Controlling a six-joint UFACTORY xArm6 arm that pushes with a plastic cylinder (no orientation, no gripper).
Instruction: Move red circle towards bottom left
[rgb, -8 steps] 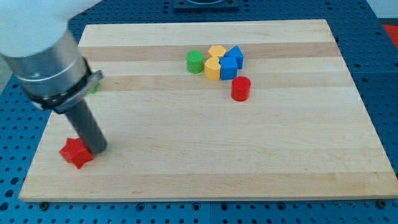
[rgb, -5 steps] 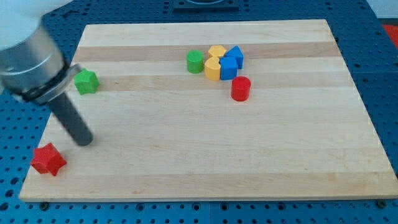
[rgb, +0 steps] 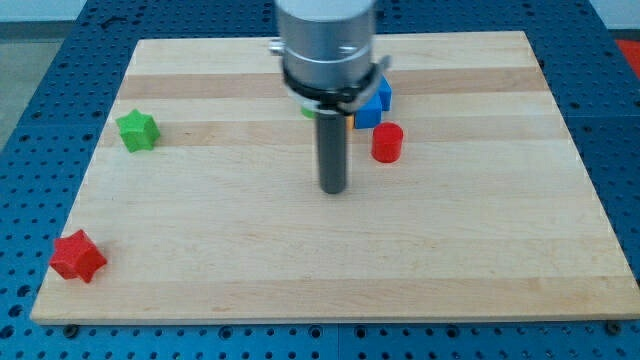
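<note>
The red circle block (rgb: 387, 142) stands on the wooden board (rgb: 450, 240) right of centre, near the view's top. My tip (rgb: 333, 188) rests on the board to the lower left of the red circle, a short gap apart from it. The arm's body hides most of the block cluster above the tip; blue blocks (rgb: 372, 103) and a bit of yellow show at its right side, and a sliver of green at its left.
A green star block (rgb: 137, 130) lies near the board's left edge. A red star block (rgb: 78, 256) lies at the board's bottom left corner. A blue pegboard table (rgb: 30, 100) surrounds the board.
My tip has swung from the board's left side, near the red star, to the middle beside the red circle. The red star was pushed to the bottom left corner earlier.
</note>
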